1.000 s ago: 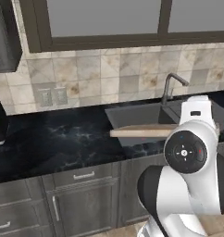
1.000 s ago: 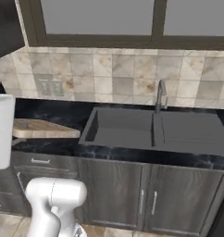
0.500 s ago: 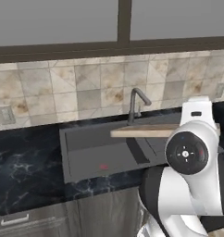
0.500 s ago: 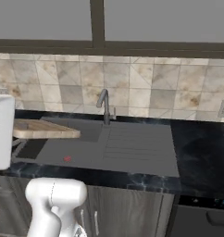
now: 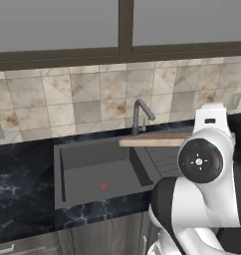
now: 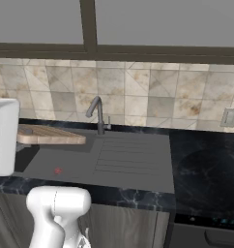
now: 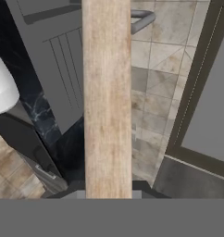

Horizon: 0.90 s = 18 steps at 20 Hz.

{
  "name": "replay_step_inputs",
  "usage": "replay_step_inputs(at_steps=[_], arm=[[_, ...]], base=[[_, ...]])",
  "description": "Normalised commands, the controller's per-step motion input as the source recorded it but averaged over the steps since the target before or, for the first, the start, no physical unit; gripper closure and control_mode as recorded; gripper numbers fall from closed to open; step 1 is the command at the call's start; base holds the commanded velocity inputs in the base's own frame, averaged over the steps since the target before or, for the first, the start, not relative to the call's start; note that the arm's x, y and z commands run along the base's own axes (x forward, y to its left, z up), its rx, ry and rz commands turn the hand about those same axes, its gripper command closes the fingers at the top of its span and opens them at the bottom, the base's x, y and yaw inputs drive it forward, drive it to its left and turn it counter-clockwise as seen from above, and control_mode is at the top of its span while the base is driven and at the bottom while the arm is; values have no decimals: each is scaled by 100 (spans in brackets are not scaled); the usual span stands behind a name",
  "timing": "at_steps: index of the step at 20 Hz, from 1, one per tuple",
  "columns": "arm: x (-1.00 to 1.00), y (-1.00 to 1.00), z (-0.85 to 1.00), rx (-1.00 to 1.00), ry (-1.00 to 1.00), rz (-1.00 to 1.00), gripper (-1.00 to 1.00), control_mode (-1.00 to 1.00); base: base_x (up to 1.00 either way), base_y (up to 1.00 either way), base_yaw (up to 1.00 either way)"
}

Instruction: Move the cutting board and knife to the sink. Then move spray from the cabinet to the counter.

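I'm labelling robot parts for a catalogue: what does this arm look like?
The arm is glossy white with rounded, bulbous links and dark grey to black bands at the joints. One joint carries a round dark cap with small white, blue and red marks. No loose cables show. The jaws cannot be made out.

A glossy white arm [image 5: 202,199] of rounded segments, with dark joint bands and a black round cap.

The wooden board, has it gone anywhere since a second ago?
The base drove along the counter, so the sink slid across both base views and the drainer now lies beneath the cutting board. Nothing was let go. The board stayed level in the fingers, held out above the sink near the tap.
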Motion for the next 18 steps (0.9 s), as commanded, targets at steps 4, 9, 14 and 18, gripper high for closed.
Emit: replay_step_inputs(at_steps=[4,9,14,18], arm=[[9,33,0,1,2,0,100,-100],[15,86,-3,-2,9,-7,100,-100],[13,87,0,-6,18,-29,100,-100],[20,76,0,-2,20,-45,100,-100]], base=[[0,0,0],[0,0,0],[0,0,0],[0,0,0]])
